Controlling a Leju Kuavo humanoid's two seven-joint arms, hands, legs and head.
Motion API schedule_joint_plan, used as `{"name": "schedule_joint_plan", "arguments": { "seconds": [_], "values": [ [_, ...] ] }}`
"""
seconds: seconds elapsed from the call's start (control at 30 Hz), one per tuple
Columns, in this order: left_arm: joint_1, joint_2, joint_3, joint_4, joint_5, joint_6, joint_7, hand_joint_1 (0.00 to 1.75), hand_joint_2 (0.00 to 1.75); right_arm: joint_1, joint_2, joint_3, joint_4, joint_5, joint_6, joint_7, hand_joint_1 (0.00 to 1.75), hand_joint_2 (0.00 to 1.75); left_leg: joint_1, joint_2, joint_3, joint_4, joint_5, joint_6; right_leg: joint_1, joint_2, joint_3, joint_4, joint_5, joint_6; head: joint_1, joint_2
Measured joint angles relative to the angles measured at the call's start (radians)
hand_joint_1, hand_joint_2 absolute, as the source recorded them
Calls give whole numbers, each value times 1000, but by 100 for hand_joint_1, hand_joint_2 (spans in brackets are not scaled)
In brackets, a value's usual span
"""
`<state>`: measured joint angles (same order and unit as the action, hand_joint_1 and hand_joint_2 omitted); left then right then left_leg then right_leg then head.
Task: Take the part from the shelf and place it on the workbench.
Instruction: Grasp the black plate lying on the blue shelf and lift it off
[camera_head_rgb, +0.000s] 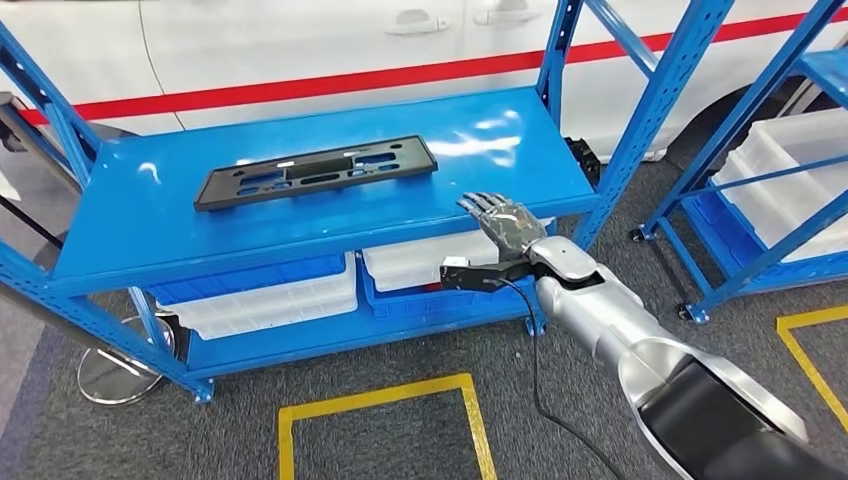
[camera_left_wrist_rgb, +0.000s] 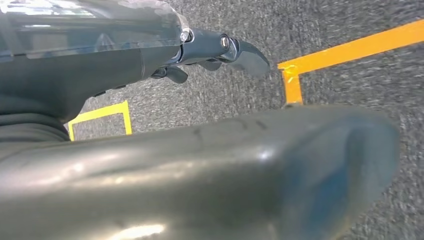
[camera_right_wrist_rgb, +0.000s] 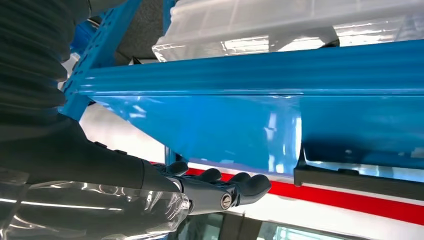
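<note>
part (camera_head_rgb: 317, 171): flat on blue shelf (camera_head_rgb: 120, 225) top, left of centre | looks light, stiff, thin black plastic with slots; take a long edge | right hand (camera_head_rgb: 503, 225): fingers released, empty, at near-right shelf edge | left hand (camera_left_wrist_rgb: 215, 52): you can't tell.

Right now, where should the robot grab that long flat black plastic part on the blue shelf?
Probably at the right end of the long flat black plastic part, coming from the right, where the open right hand hovers over the glossy blue shelf top. It lies flat, so fingers would likely need to pinch its thin edge.
</note>
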<state>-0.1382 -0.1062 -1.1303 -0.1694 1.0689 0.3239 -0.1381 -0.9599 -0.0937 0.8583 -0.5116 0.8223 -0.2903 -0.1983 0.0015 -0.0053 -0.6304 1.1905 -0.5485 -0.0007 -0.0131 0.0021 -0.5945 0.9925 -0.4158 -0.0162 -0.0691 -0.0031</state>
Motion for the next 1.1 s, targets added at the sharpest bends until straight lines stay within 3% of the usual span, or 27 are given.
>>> {"name": "schedule_joint_plan", "arguments": {
  "seconds": [0.07, 0.1, 0.13, 0.2, 0.27, 0.4, 0.47, 0.53, 0.57, 0.6, 0.63, 0.7, 0.77, 0.83, 0.93, 0.97, 1.03, 1.1],
  "values": [
    [1, 0, 0, 0, 0, -1, 1, 0, 0, 5, 0, 0, 1, -2, -12, -5, 0, 175, 6, 0, -72, 105, -27, -11, -1, 1, 8, 1, -9, 0, 0, 0],
    [1, 0, 0, 0, -2, -2, 1, 0, 0, 7, 0, 0, 1, -5, -21, -9, 0, 175, 10, 1, -87, 109, -12, -16, -2, 1, 15, 2, -14, 2, 0, 0],
    [2, 1, 0, 0, -3, -2, 3, 0, 0, 8, 0, 0, 0, -9, -28, -15, 0, 175, 13, 1, -82, 73, 25, -21, -4, 2, 23, 4, -21, 6, 0, 0],
    [1, 2, 0, 0, -8, -3, 8, 0, 0, 8, 0, 0, -8, -15, -35, -22, 0, 175, 18, 2, -40, -61, 119, -27, -8, 3, 41, 7, -37, 16, 0, 0],
    [-2, 2, 0, 0, -10, -6, 14, 0, 0, 4, 0, 0, -23, -12, -28, -22, 0, 175, 16, 2, -11, -155, 153, -18, -7, 4, 45, 11, -49, 29, 0, 0],
    [-6, 2, 0, 0, -10, -11, 18, 0, 0, -6, 0, 0, -55, 5, -10, -13, 0, 175, 12, 1, 2, -171, 145, 18, -7, 3, 41, 34, -59, 51, 1, 0],
    [-10, 2, 0, 0, -14, -14, 18, 0, 0, -14, 1, 1, -70, 15, -11, -8, 0, 175, 11, 1, 14, -174, 140, 30, -9, 0, -4, 117, -86, 55, 2, 0],
    [-15, 2, 0, 0, -19, -17, 20, 0, 0, -19, 1, 1, -82, 19, -13, -3, 0, 175, 7, -1, 22, -174, 132, 38, -7, -1, -89, 251, -135, 55, 2, 0],
    [-15, 2, 0, 0, -21, -18, 21, 0, 0, -20, 1, 1, -87, 18, -12, 0, 0, 175, 4, -2, 27, -174, 127, 40, -6, -1, -127, 300, -148, 53, 2, 0],
    [-15, 3, 0, 0, -21, -19, 23, 0, 0, -21, 1, 1, -93, 16, -11, 3, 0, 175, 1, -4, 33, -174, 121, 42, -4, -1, -148, 314, -142, 49, 2, 0],
    [-14, 3, 0, 0, -22, -19, 25, 0, 0, -24, 0, 0, -99, 13, -8, 7, 0, 175, -3, -5, 41, -174, 115, 43, 0, -1, -150, 289, -113, 42, 2, 0],
    [-14, 3, -1, 0, -24, -19, 27, 0, 0, -41, 0, -3, -107, 5, 3, 16, 0, 175, -11, -6, 61, -175, 101, 44, 14, -2, -109, 153, -15, 16, 2, 0],
    [-16, 2, -2, 0, -27, -20, 29, 0, 0, -64, 0, -7, -109, -2, 16, 21, 0, 175, -14, -5, 73, -179, 91, 41, 28, -1, -69, 43, 32, -10, 1, 0],
    [-17, 1, -3, 0, -31, -22, 32, 0, 0, -79, 0, -12, -109, -10, 29, 21, 0, 175, -13, -4, 81, -178, 93, 32, 34, -1, -53, 9, 25, -23, 0, 0],
    [-18, 1, -5, 0, -36, -23, 36, 0, 0, -91, 1, -18, -108, -18, 50, 9, 0, 175, -14, -4, 84, -152, 77, 15, 24, -2, -15, -21, 28, -23, 0, 0],
    [-20, 1, -5, 0, -37, -23, 36, 0, 0, -96, 3, -18, -106, -19, 55, 3, 0, 175, -12, -5, 68, -119, 54, 10, 19, -2, -4, -26, 28, -20, 0, 0],
    [-24, 2, -5, 0, -37, -21, 36, 0, 0, -103, 12, -17, -101, -20, 61, -8, 0, 175, -4, -3, 1, -3, 4, -2, 15, -1, 5, -27, 21, -16, 0, 0],
    [-23, 2, -5, 0, -36, -19, 35, 0, 0, -98, 20, -14, -93, -20, 62, -15, 0, 175, 7, -2, -66, 82, -9, -15, 10, 1, 15, -24, 9, -8, 0, 0]
  ]
}}
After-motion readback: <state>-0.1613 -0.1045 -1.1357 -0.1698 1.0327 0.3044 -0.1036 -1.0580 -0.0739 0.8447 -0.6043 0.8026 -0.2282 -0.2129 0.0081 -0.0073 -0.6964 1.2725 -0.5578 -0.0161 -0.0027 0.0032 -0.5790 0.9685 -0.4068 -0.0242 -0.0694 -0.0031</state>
